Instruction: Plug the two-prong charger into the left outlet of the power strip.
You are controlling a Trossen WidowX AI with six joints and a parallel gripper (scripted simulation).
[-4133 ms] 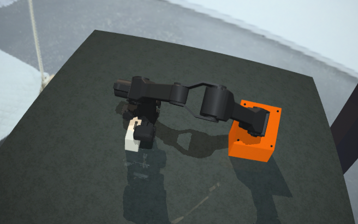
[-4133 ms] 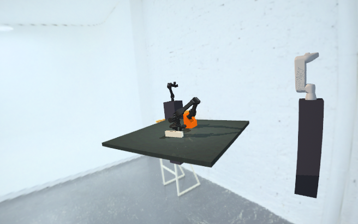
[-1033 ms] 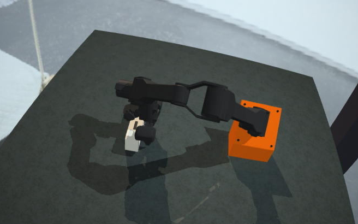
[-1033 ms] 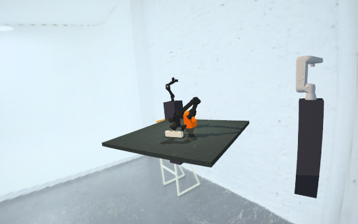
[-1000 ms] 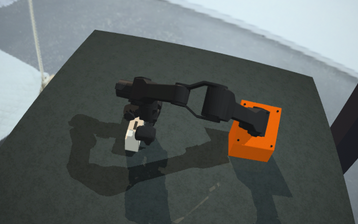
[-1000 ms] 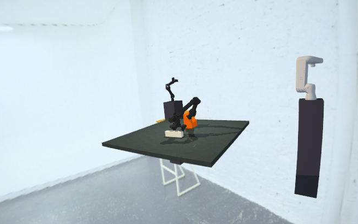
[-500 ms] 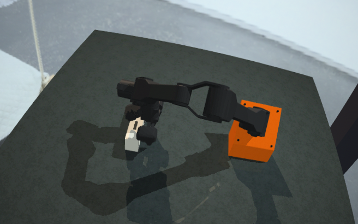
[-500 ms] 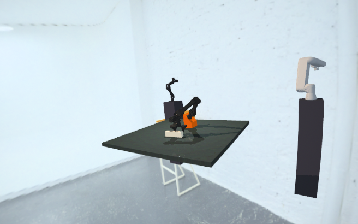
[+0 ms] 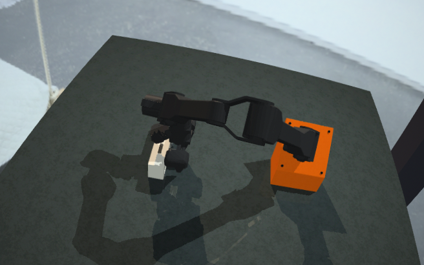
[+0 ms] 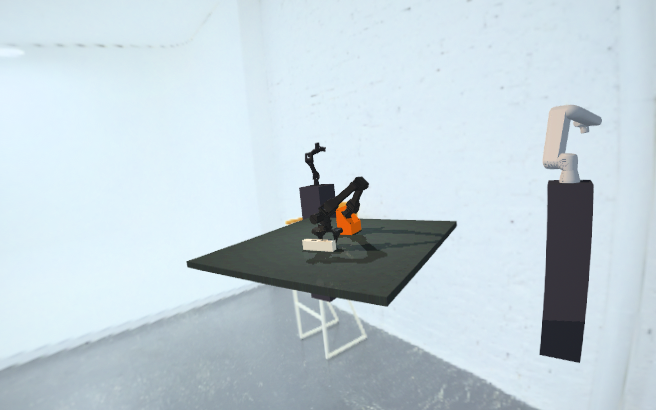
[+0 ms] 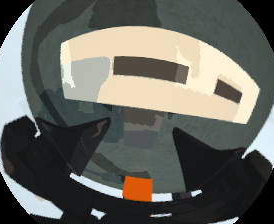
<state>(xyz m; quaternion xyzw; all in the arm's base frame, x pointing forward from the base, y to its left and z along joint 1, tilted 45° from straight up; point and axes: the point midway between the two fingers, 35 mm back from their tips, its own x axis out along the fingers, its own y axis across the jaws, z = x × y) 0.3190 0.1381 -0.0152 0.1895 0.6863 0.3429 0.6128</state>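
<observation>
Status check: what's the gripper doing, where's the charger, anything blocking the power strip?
Gripper open, empty, over power strip. Charger not clearly visible. No visible obstruction.

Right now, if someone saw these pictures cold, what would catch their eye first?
Probably the bright orange base block at the table's right side, where the black arm is mounted. Next, the cream power strip near the table's middle, with the arm bent down over it. The hand is open and holds nothing; in the wrist view the strip's dark slots lie just ahead of it.
</observation>
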